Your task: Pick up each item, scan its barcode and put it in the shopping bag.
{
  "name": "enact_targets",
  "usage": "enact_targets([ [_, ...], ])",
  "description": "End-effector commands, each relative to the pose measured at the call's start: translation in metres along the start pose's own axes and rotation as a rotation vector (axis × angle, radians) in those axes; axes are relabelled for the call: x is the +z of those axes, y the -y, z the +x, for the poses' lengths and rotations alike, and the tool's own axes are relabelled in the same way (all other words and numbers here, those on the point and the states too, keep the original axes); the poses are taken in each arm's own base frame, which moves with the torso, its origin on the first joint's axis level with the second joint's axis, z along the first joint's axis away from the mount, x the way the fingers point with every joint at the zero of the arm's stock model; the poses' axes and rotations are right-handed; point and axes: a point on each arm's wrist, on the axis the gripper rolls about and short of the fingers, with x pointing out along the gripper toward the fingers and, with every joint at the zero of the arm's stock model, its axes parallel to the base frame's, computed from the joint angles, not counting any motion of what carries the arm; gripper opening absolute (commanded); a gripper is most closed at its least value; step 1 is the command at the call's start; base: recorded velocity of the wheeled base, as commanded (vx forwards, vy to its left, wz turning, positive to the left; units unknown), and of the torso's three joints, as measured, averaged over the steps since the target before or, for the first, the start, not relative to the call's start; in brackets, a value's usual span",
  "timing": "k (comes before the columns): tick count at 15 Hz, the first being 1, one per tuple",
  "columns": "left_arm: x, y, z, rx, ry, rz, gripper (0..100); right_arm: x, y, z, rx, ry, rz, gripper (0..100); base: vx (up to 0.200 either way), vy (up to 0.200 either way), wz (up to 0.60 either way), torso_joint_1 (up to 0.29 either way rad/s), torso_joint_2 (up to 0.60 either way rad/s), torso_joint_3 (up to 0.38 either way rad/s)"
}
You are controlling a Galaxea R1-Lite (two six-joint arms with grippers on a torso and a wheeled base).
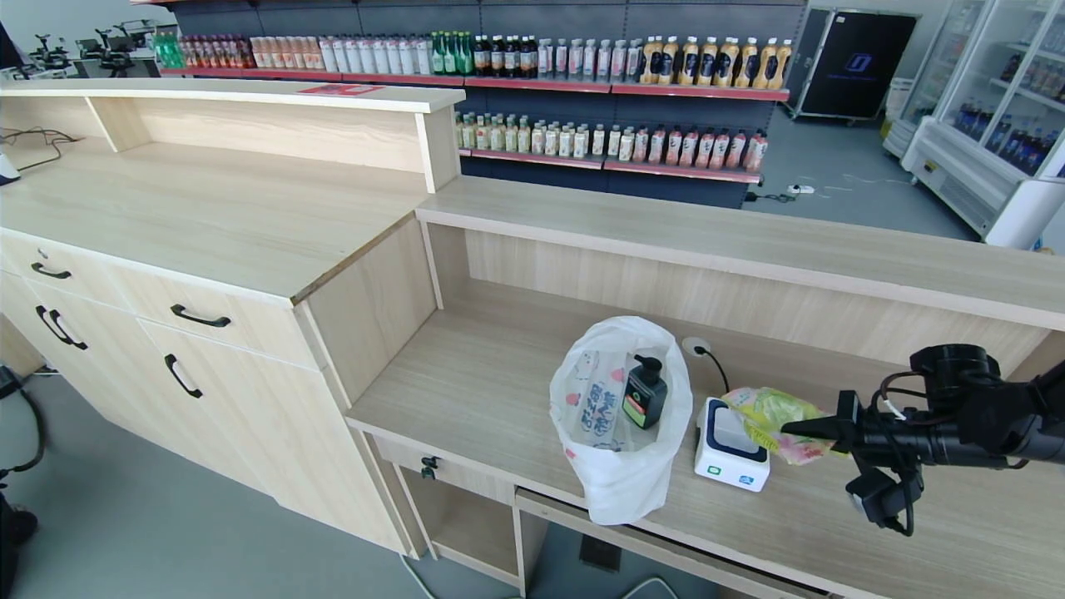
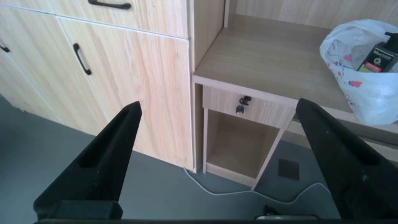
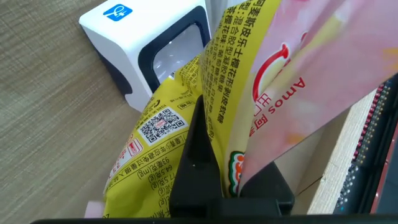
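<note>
One snack packet [image 1: 774, 420], pinched in the right claw [image 1: 800, 430], hangs over the single scanner [image 1: 728, 464] on the worktop [image 1: 491, 374] — partly covering its window. One shopping bag [image 1: 620, 478] holds one pump bottle [image 1: 645, 399], base hidden. The left claw [image 2: 217, 155] is spread — above the floor.

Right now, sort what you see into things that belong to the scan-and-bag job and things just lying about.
Job in hand:
snack packet, shut in the right gripper at the scanner
shopping bag
pump bottle standing in the bag

Just about:
drink bottles on the shelves behind
glass-door fridges
cabinet drawers
cable on the far counter
</note>
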Motion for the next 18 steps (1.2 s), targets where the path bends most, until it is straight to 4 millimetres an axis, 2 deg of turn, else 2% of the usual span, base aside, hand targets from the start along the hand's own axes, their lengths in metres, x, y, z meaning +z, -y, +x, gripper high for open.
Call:
enact_targets([
  [1, 0.0, 0.0, 0.0, 0.0, 0.001, 0.0, 100, -0.003, 0.021, -0.029, -0.026, -0.071, 0.025, 0, 0.0, 0.0, 0.0, 0.0, 0.0, 0.0],
  [3, 0.0, 0.0, 0.0, 0.0, 0.001, 0.0, 100, 0.001, 0.051, -0.07, -0.066, -0.168, 0.146, 0, 0.0, 0.0, 0.0, 0.0, 0.0, 0.0],
  [5, 0.0, 0.0, 0.0, 0.0, 0.001, 0.0, 100, 0.007, 0.1, -0.11, -0.187, -0.243, 0.351, 0, 0.0, 0.0, 0.0, 0.0, 0.0, 0.0],
  [6, 0.0, 0.0, 0.0, 0.0, 0.001, 0.0, 100, 0.016, 0.119, -0.129, -0.244, -0.268, 0.477, 0, 0.0, 0.0, 0.0, 0.0, 0.0, 0.0],
  [7, 0.0, 0.0, 0.0, 0.0, 0.001, 0.0, 100, 0.021, 0.129, -0.144, -0.286, -0.293, 0.576, 0, 0.0, 0.0, 0.0, 0.0, 0.0, 0.0],
  [8, 0.0, 0.0, 0.0, 0.0, 0.001, 0.0, 100, 0.036, 0.143, -0.169, -0.359, -0.347, 0.773, 0, 0.0, 0.0, 0.0, 0.0, 0.0, 0.0],
  [9, 0.0, 0.0, 0.0, 0.0, 0.001, 0.0, 100, 0.044, 0.146, -0.182, -0.403, -0.378, 0.896, 0, 0.0, 0.0, 0.0, 0.0, 0.0, 0.0],
  [10, 0.0, 0.0, 0.0, 0.0, 0.001, 0.0, 100, 0.052, 0.14, -0.198, -0.438, -0.44, 1.002, 0, 0.0, 0.0, 0.0, 0.0, 0.0, 0.0],
  [11, 0.0, 0.0, 0.0, 0.0, 0.001, 0.0, 100, 0.065, 0.129, -0.214, -0.457, -0.525, 1.088, 0, 0.0, 0.0, 0.0, 0.0, 0.0, 0.0],
  [12, 0.0, 0.0, 0.0, 0.0, 0.001, 0.0, 100, 0.079, 0.119, -0.219, -0.457, -0.571, 1.134, 0, 0.0, 0.0, 0.0, 0.0, 0.0, 0.0],
  [13, 0.0, 0.0, 0.0, 0.0, 0.001, 0.0, 100, 0.089, 0.112, -0.222, -0.455, -0.604, 1.16, 0, 0.0, 0.0, 0.0, 0.0, 0.0, 0.0],
  [14, 0.0, 0.0, 0.0, 0.0, 0.001, 0.0, 100, 0.09, 0.111, -0.222, -0.453, -0.605, 1.163, 0, 0.0, 0.0, 0.0, 0.0, 0.0, 0.0],
  [17, 0.0, 0.0, 0.0, 0.0, 0.001, 0.0, 100, 0.096, 0.116, -0.223, -0.467, -0.602, 1.152, 0, 0.0, 0.0, 0.0, 0.0, 0.0, 0.0],
  [18, 0.0, 0.0, 0.0, 0.0, 0.001, 0.0, 100, 0.098, 0.122, -0.217, -0.488, -0.545, 1.202, 0, 0.0, 0.0, 0.6, 0.002, 0.0, -0.002],
])
